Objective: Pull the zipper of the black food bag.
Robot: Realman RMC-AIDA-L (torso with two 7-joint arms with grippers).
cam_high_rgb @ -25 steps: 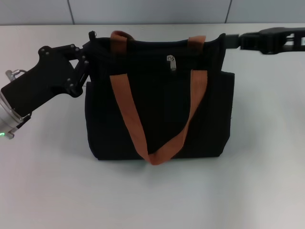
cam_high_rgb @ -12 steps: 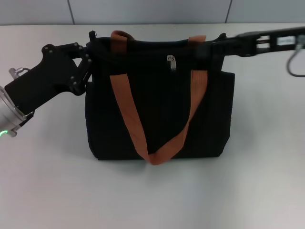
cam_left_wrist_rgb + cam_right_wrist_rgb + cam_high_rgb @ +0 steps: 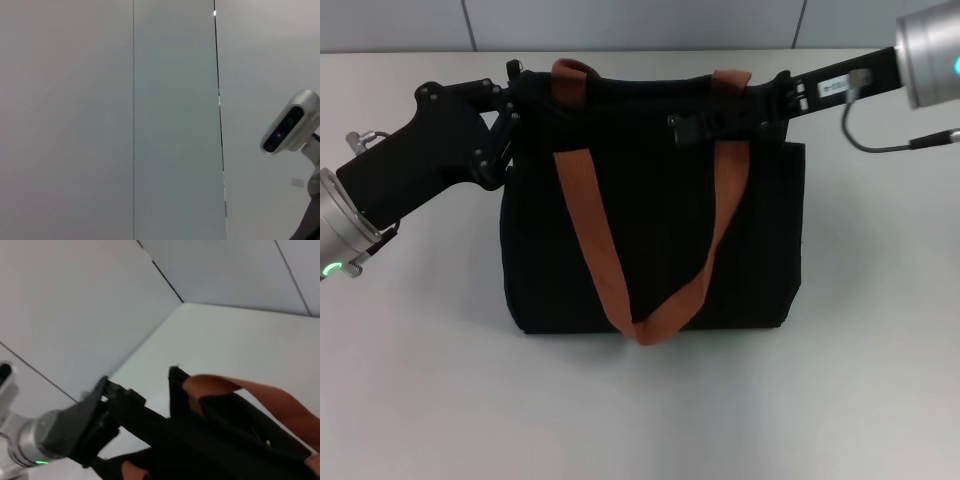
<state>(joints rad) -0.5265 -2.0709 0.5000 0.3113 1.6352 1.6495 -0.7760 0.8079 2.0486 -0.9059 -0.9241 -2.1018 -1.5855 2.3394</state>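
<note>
one table point(image 3: 880, 400), pale and wide, carries the bag point(image 3: 650, 250) standing upright with its orange handles point(image 3: 620, 290) looped across the front. the left gripper point(image 3: 503, 120) sits at the bag's top left corner, jaws clamped on the fabric. the right gripper point(image 3: 685, 125) reaches across the top edge to the zipper; whether its jaws are apart or together, i cannot tell.

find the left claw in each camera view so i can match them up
Head view: left claw at the upper left corner of the black food bag.
Left wrist view: not in it; only wall panels and a camera housing show.
Right wrist view: left claw at the bag's far corner.
Shared landmark: orange-brown handle beside that corner.
</note>
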